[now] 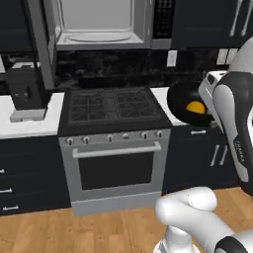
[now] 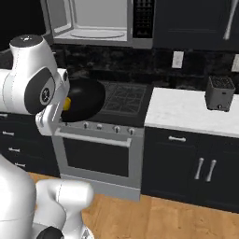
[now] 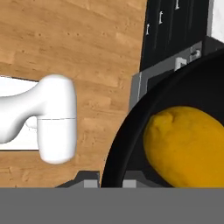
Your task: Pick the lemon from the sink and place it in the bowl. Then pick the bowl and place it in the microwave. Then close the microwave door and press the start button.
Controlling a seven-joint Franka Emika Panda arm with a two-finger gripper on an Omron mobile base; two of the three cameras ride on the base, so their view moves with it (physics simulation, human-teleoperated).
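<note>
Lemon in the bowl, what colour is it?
Orange-yellow. The lemon shows best in the hand view, lying inside the glossy black bowl.

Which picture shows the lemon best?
The hand view: the lemon looks big and close there, lying inside the black bowl. The left base view shows it small inside the bowl. In the right base view just a sliver peeks out beside the arm.

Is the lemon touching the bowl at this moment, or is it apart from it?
Touching. In the hand view the lemon lies against the inside of the black bowl with no gap; the left base view also shows it lying inside.
</note>
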